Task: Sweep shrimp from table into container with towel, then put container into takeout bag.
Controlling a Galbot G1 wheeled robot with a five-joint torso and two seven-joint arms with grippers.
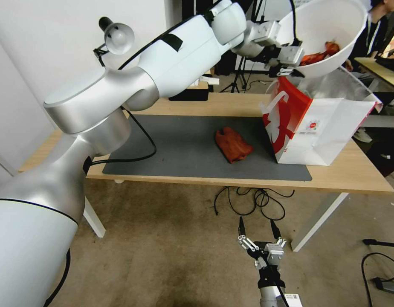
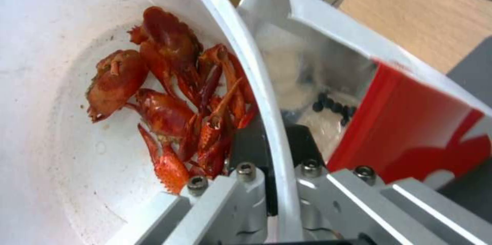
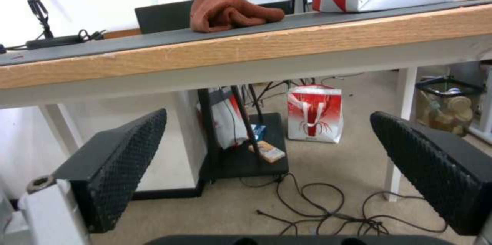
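My left gripper [image 1: 291, 65] is shut on the rim of the white container [image 1: 333, 25], holding it tilted in the air just above the open mouth of the takeout bag [image 1: 316, 128]. The shrimp [image 1: 320, 55] lie piled in the container's low side. In the left wrist view the shrimp [image 2: 174, 99] rest against the container wall [image 2: 46, 64], whose rim sits between the fingers of my left gripper [image 2: 274, 153], with the takeout bag [image 2: 410, 129] right below. The towel [image 1: 233, 145] lies crumpled on the table [image 1: 359, 172]. My right gripper [image 1: 256, 233] hangs open below the table's front edge.
A dark grey mat [image 1: 180, 149] covers most of the table top. Cables [image 1: 256, 198] lie on the floor under the table. In the right wrist view a second red-and-white bag [image 3: 315, 112] stands on the floor beyond the table edge [image 3: 256, 53]. A lamp [image 1: 116, 36] stands at the back left.
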